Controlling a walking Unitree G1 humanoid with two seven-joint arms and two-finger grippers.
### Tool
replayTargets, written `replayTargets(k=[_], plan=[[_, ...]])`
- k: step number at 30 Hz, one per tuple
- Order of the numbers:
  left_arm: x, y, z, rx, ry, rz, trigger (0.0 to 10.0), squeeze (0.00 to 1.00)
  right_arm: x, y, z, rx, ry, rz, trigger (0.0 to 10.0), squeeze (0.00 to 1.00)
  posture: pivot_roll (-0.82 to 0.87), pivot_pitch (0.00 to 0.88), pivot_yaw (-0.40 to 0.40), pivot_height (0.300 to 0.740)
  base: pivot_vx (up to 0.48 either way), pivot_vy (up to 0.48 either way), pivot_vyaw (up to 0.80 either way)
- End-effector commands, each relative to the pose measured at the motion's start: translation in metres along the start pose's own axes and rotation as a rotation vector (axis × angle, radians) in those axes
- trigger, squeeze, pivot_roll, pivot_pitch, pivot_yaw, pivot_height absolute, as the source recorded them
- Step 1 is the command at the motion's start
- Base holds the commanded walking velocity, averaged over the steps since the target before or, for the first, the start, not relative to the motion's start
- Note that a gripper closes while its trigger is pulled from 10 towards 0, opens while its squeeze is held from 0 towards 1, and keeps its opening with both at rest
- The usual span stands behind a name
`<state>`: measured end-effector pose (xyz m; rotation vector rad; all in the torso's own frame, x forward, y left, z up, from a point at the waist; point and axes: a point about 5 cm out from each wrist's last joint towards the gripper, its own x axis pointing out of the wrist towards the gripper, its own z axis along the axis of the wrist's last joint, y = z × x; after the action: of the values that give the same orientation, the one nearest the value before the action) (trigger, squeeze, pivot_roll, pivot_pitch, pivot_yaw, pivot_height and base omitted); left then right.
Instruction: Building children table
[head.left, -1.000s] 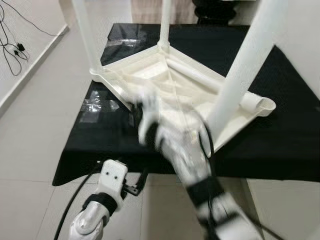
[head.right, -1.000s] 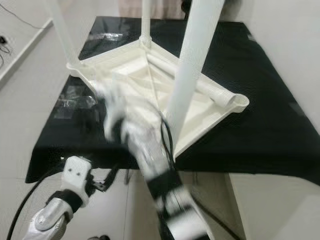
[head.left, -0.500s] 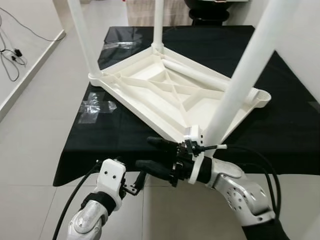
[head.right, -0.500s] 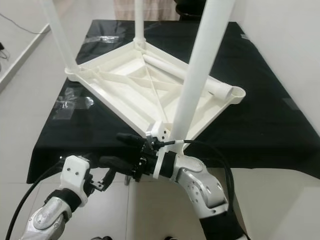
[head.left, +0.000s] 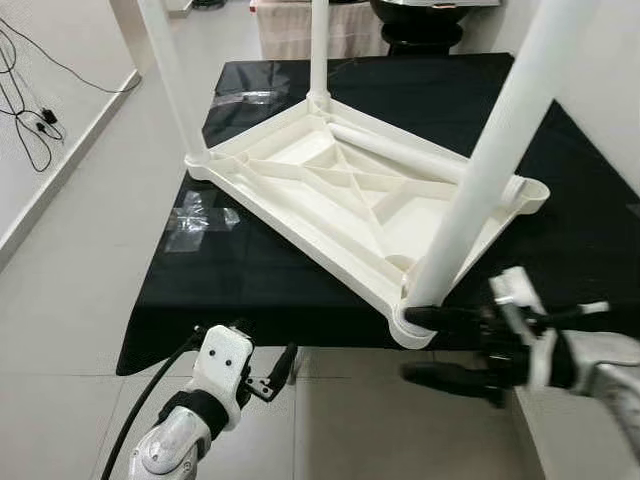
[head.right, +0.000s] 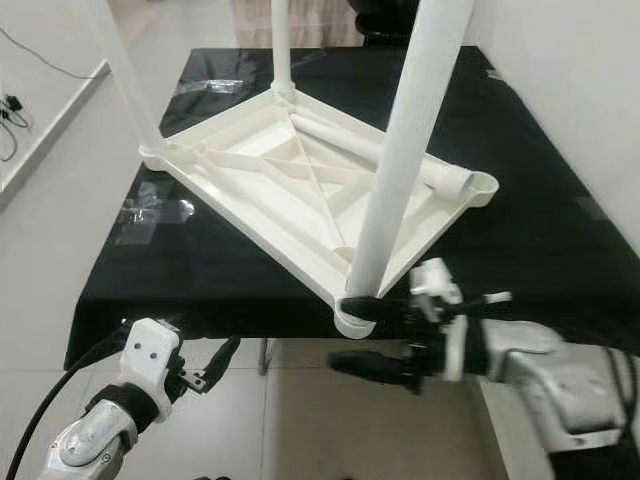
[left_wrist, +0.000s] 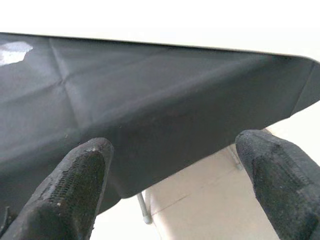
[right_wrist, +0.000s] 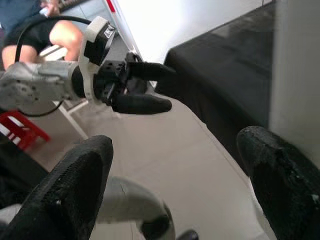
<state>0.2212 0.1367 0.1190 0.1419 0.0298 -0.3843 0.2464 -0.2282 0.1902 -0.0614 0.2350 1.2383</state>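
Presently: upturned white plastic children's table (head.left: 350, 195) lies on black cloth-covered bench (head.left: 250, 270), near corner overhanging. Right gripper (head.left: 440, 345), fingers spread, sits beside near white tubular leg (head.left: 480, 170); left gripper (head.left: 285, 362) spread, idle below. Risk: nudged corner tips table off.

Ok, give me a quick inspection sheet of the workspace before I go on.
Surface: black cloth over a table.
Job's things: white children's table upside down; three legs upright, fourth leg lying inside the frame.
Clutter: clear plastic scraps on the cloth.
Hands: right hand open beside the near leg at the corner; left hand open, low before the cloth's edge.
Cables: black wires against the wall.
Surroundings: a seated person's leg.
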Motion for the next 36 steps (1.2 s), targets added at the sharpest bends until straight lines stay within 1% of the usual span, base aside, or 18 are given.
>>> replayTargets(k=[1, 5, 10, 14, 16, 18, 20, 21, 22, 23, 24, 26, 27, 28, 31, 34, 35, 36], plan=[[-0.003, 0.000, -0.001, 0.008, 0.005, -0.015, 10.0, 0.00, -0.015, -0.008, -0.003, -0.029, 0.071, -0.074, 10.0, 0.00, -0.01, 0.191, 0.015, 0.740, 0.000, 0.000, 0.00], [-0.003, 0.000, -0.001, 0.010, 0.005, -0.020, 10.0, 0.00, -0.023, -0.016, 0.000, -0.060, 0.121, -0.128, 10.0, 0.00, -0.01, 0.192, 0.016, 0.740, 0.000, 0.000, 0.00], [-0.003, -0.001, 0.000, 0.016, 0.004, -0.020, 10.0, 0.00, -0.022, -0.024, 0.003, -0.097, 0.161, -0.159, 10.0, 0.00, 0.00, 0.194, 0.014, 0.740, 0.000, 0.000, 0.00], [-0.003, -0.001, 0.000, 0.017, 0.004, -0.020, 10.0, 0.00, -0.011, -0.033, 0.014, -0.160, 0.116, -0.181, 10.0, 0.00, 0.00, 0.196, 0.014, 0.740, 0.000, 0.000, 0.00], [-0.003, -0.001, 0.000, 0.017, 0.004, -0.021, 10.0, 0.00, -0.002, -0.031, 0.018, -0.175, 0.097, -0.145, 10.0, 0.00, 0.00, 0.198, 0.015, 0.740, 0.000, 0.000, 0.00], [-0.003, -0.001, 0.000, 0.017, 0.004, -0.021, 10.0, 0.00, -0.002, -0.031, 0.018, -0.175, 0.097, -0.145, 10.0, 0.00, 0.00, 0.198, 0.015, 0.740, 0.000, 0.000, 0.00], [-0.004, -0.001, 0.000, 0.020, 0.004, -0.022, 10.0, 0.00, 0.031, -0.029, 0.025, -0.242, 0.029, -0.113, 10.0, 0.00, 0.00, 0.200, 0.013, 0.740, 0.000, 0.000, 0.00], [-0.004, -0.001, 0.000, 0.020, 0.004, -0.022, 10.0, 0.00, 0.031, -0.029, 0.025, -0.242, 0.029, -0.113, 10.0, 0.00, 0.00, 0.200, 0.013, 0.740, 0.000, 0.000, 0.00], [-0.004, -0.001, 0.000, 0.022, 0.004, -0.023, 10.0, 0.00, 0.055, -0.029, 0.031, -0.277, -0.032, -0.115, 10.0, 0.00, 0.01, 0.201, 0.014, 0.740, 0.000, 0.000, 0.00], [-0.004, -0.001, 0.000, 0.022, 0.004, -0.023, 10.0, 0.00, 0.055, -0.029, 0.031, -0.277, -0.032, -0.115, 10.0, 0.00, 0.01, 0.201, 0.014, 0.740, 0.000, 0.000, 0.00], [-0.004, -0.001, 0.001, 0.025, 0.003, -0.023, 10.0, 0.00, 0.073, -0.028, 0.035, -0.297, -0.075, -0.123, 10.0, 0.00, 0.01, 0.201, 0.013, 0.740, 0.000, 0.000, 0.00], [-0.004, -0.001, 0.001, 0.025, 0.003, -0.023, 10.0, 0.00, 0.073, -0.028, 0.035, -0.297, -0.075, -0.123, 10.0, 0.00, 0.01, 0.201, 0.013, 0.740, 0.000, 0.000, 0.00], [-0.004, -0.001, 0.001, 0.031, 0.003, -0.023, 10.0, 0.00, 0.091, -0.026, 0.040, -0.308, -0.116, -0.113, 10.0, 0.00, 0.02, 0.202, 0.010, 0.740, 0.000, 0.000, 0.00], [-0.004, -0.001, 0.001, 0.031, 0.003, -0.023, 10.0, 0.00, 0.091, -0.026, 0.040, -0.308, -0.116, -0.113, 10.0, 0.00, 0.02, 0.202, 0.010, 0.740, 0.000, 0.000, 0.00], [-0.004, -0.003, 0.001, 0.039, 0.002, -0.025, 10.0, 0.00, 0.138, -0.016, 0.054, -0.332, -0.190, -0.044, 10.0, 0.00, 0.03, 0.204, 0.003, 0.740, 0.000, 0.000, 0.00], [-0.005, -0.003, 0.001, 0.040, 0.002, -0.026, 10.0, 0.00, 0.149, -0.013, 0.057, -0.340, -0.204, -0.032, 10.0, 0.00, 0.03, 0.204, 0.002, 0.740, 0.000, 0.000, 0.00], [-0.005, -0.003, 0.001, 0.041, 0.002, -0.026, 10.0, 0.00, 0.161, -0.009, 0.062, -0.343, -0.227, -0.024, 10.0, 0.00, 0.03, 0.207, 0.002, 0.740, 0.000, 0.000, 0.00], [-0.005, -0.003, 0.001, 0.041, 0.002, -0.026, 10.0, 0.00, 0.161, -0.009, 0.062, -0.343, -0.227, -0.024, 10.0, 0.00, 0.03, 0.207, 0.002, 0.740, 0.000, 0.000, 0.00]])
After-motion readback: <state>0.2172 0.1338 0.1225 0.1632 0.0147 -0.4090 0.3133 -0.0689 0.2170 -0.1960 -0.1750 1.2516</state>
